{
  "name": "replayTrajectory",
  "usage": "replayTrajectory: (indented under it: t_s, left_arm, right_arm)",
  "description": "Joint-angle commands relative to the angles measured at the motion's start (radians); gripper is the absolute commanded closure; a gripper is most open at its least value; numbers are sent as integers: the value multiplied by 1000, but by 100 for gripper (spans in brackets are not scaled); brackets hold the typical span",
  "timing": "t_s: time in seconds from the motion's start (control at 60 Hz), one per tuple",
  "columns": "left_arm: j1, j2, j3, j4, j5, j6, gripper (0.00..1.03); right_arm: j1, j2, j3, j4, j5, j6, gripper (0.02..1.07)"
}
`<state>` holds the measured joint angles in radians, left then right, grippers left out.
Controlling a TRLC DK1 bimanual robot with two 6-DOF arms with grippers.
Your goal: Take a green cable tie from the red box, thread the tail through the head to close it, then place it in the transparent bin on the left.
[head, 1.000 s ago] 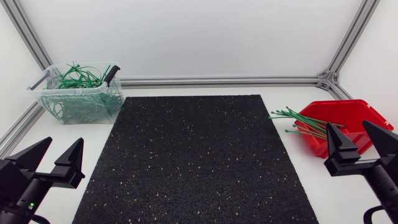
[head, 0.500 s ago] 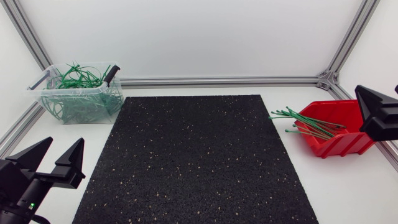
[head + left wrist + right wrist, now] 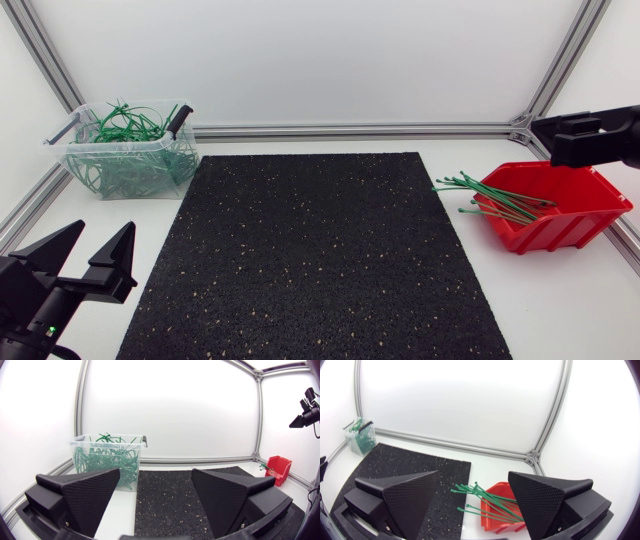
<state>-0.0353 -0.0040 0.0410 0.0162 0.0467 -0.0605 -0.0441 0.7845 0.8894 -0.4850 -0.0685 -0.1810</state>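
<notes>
At the right edge of the head view, the right gripper (image 3: 474, 479) hangs above the red box (image 3: 560, 222), fingers spread wide with nothing between them, a stance that suits dropping onto one tie. Loose green cable ties (image 3: 490, 200) lie in the box with their heads fanned over its rim toward the black mat (image 3: 310, 260), so a single head can probably be pinched clear. Lower left, the left gripper (image 3: 103, 232) rests released and empty, likely waiting to take the tie's other end, with the transparent bin (image 3: 150, 182) of looped ties at upper left
</notes>
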Motion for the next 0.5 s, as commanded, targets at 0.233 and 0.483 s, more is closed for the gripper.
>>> replayTrajectory:
  t_s: [0.233, 0.483]
  left_arm:
    - [-8, -1, -41, -18, 5, -22, 3]
    - [-15, 2, -39, -18, 5, -22, 3]
  right_arm:
    - [-117, 346, 192, -188, -195, -279, 7]
    - [-112, 572, 365, -420, -111, -673, 7]
